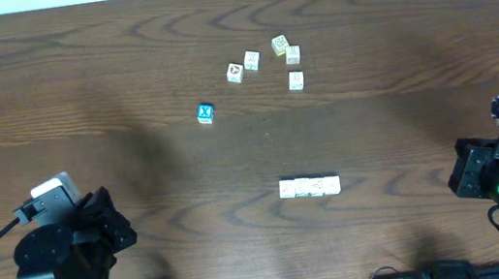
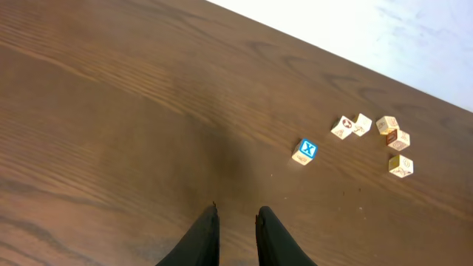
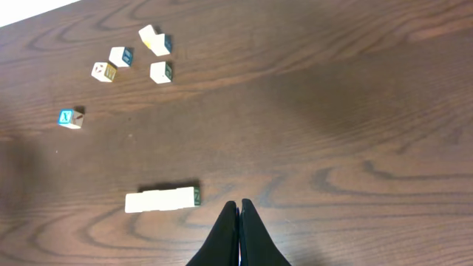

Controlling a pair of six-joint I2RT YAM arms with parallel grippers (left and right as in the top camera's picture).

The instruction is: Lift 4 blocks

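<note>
My right gripper [image 3: 239, 204] is pressed together, my left gripper [image 2: 236, 210] barely spread, both empty; the blocks [image 3: 162, 200], a row nearer me than the blue cube [image 3: 70, 117], seem light, hard, best squeezed endwise.

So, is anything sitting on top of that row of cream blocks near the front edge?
No. The row of cream blocks lies flat on the table, its top faces bare in both views that show it. The faces against the wood are hidden.

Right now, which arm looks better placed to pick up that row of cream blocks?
Probably right: the row of blocks lies just ahead of the right gripper, while the left wrist camera misses it.
</note>
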